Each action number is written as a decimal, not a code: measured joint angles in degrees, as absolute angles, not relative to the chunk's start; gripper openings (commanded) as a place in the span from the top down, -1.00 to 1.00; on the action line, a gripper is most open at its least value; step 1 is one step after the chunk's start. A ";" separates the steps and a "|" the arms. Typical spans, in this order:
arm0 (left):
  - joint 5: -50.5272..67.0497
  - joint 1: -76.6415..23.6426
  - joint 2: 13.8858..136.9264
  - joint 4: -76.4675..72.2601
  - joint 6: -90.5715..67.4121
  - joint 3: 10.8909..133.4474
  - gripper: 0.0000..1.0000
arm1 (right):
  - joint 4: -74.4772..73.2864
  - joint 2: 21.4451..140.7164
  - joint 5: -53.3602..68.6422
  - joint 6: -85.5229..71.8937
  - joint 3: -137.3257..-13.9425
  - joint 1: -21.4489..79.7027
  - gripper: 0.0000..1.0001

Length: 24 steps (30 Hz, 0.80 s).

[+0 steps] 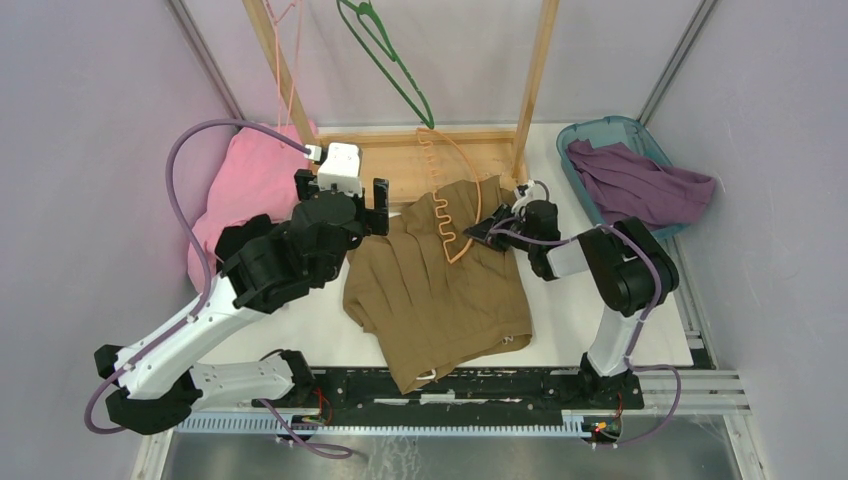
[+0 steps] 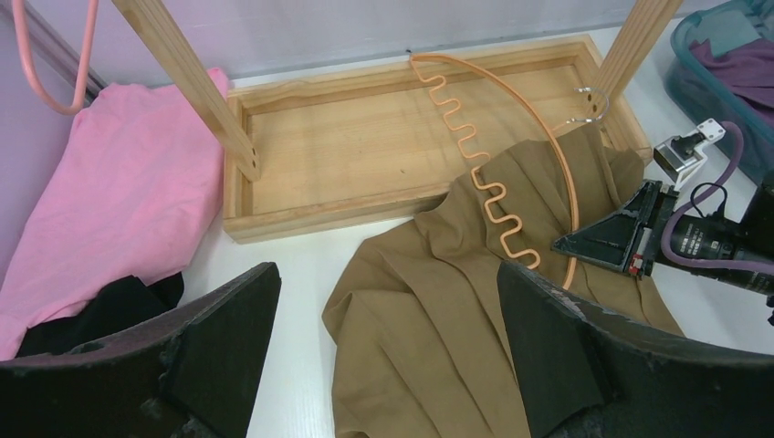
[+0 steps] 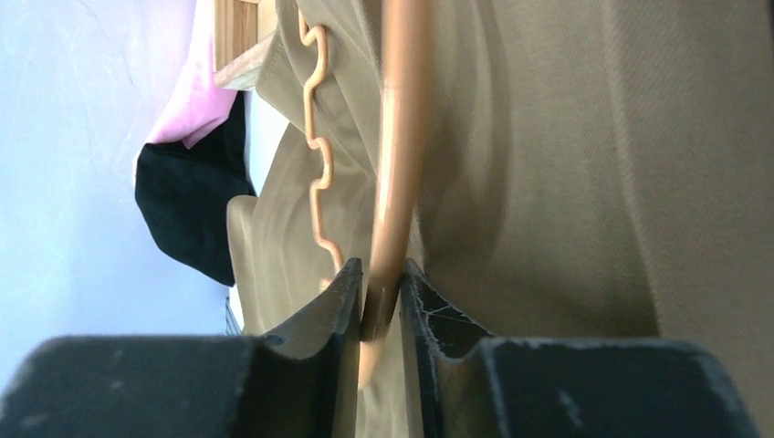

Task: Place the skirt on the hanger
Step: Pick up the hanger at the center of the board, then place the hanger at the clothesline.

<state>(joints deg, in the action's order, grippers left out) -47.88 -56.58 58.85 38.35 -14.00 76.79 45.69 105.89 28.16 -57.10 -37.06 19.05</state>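
Note:
A brown skirt (image 1: 440, 290) lies crumpled on the white table in the middle. An orange hanger (image 1: 450, 190) with a wavy bar lies on its upper part. My right gripper (image 1: 480, 232) is shut on the hanger's curved arm (image 3: 394, 164), right over the skirt (image 3: 566, 164). My left gripper (image 1: 378, 210) is open and empty, hovering above the skirt's left edge (image 2: 411, 310). In the left wrist view the hanger (image 2: 493, 196) crosses from the wooden tray onto the skirt, and the right gripper (image 2: 570, 245) shows at the right.
A wooden rack base (image 1: 400, 165) with two uprights stands at the back. A green hanger (image 1: 385, 55) and a pink hanger (image 1: 285, 60) hang above. A pink cloth (image 1: 245, 195) over a black one lies left. A teal bin (image 1: 600, 135) with purple cloth (image 1: 640, 185) is at right.

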 measured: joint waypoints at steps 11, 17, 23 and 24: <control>-47.90 -56.58 58.81 37.93 -13.98 76.79 -0.89 | 23.07 87.83 23.05 -44.10 -40.42 25.69 0.97; -47.97 -56.58 57.91 38.04 -13.96 76.90 -0.89 | 2.02 71.70 15.05 -33.32 -50.39 26.50 0.97; -48.58 -56.58 57.08 39.31 -13.98 79.13 -0.88 | -16.38 66.96 5.06 -24.25 -65.23 26.39 0.97; -48.66 -56.58 56.93 39.33 -13.98 79.29 -0.88 | -18.00 67.05 3.77 -23.11 -67.11 26.39 0.97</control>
